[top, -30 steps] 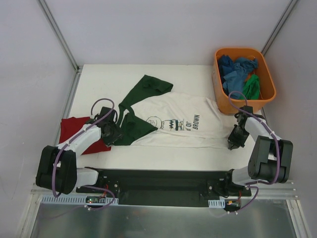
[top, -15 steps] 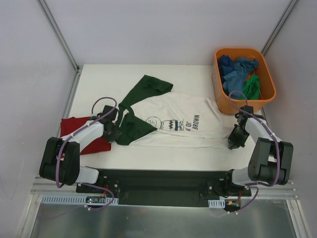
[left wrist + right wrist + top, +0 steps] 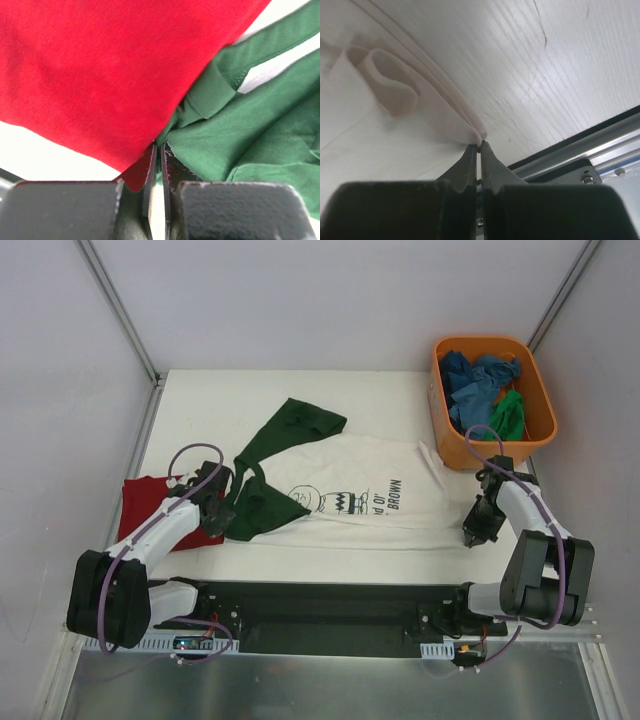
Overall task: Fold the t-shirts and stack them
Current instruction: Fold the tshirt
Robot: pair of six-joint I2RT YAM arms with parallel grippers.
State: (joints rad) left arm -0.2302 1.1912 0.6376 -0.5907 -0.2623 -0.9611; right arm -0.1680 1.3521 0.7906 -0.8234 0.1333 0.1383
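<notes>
On the table [image 3: 220, 400] only the red t-shirt [image 3: 145, 505] looks folded; my left claw [image 3: 222, 515] and right claw [image 3: 473, 537] clamp the unfolded printed t-shirt [image 3: 335, 465].
</notes>
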